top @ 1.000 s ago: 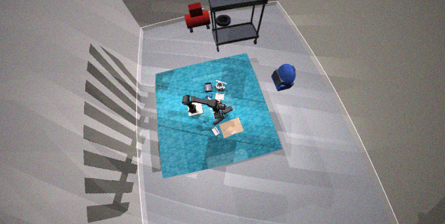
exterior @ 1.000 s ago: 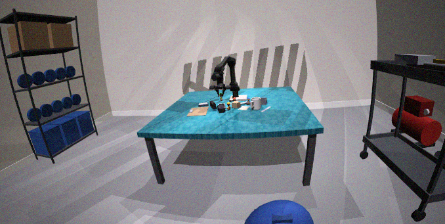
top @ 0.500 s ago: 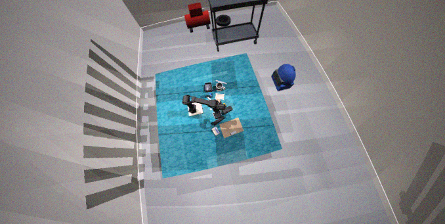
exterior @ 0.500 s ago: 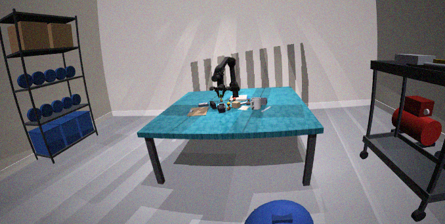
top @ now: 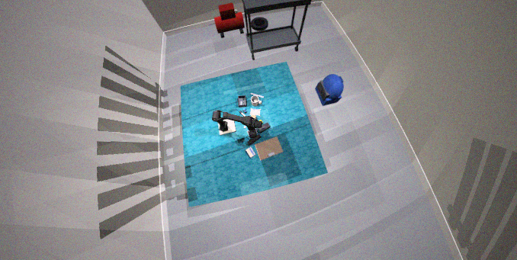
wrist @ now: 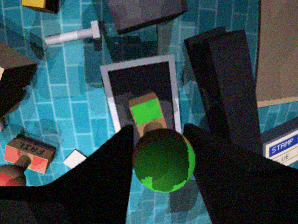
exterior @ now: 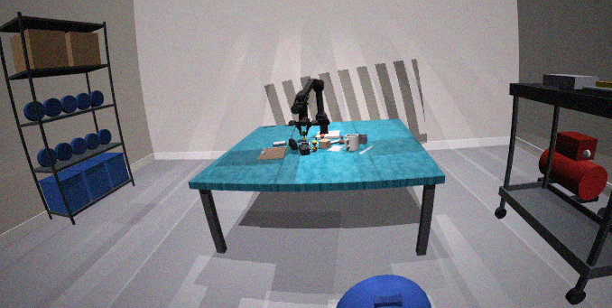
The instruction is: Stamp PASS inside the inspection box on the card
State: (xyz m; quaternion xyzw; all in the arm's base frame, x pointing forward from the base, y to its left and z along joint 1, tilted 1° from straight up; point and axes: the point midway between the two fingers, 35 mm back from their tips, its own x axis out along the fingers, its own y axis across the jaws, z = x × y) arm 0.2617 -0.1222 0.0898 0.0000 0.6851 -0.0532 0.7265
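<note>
My gripper (wrist: 158, 131) (exterior: 303, 134) is shut on the green-knobbed stamp, whose wooden block has a bright green label (wrist: 146, 111). The stamp points down over the black ink pad with a pale grey rim (wrist: 106, 82); whether it touches the pad cannot be told. The FAIL stamp (wrist: 29, 152), with a red knob, stands left of the pad in the wrist view. A white card (top: 255, 112) (exterior: 335, 148) lies on the bench; its box and print cannot be made out.
A long black block (wrist: 235, 85) stands close right of the pad, with a dark grey block (wrist: 145, 14) beyond it. A box lettered STAMP PAD (wrist: 283, 147) (top: 250, 152) lies near the brown clipboard (top: 269, 147) (exterior: 272, 154). A bolt (wrist: 72, 36), wooden block (exterior: 324, 144) and mug (exterior: 352, 143) are also there.
</note>
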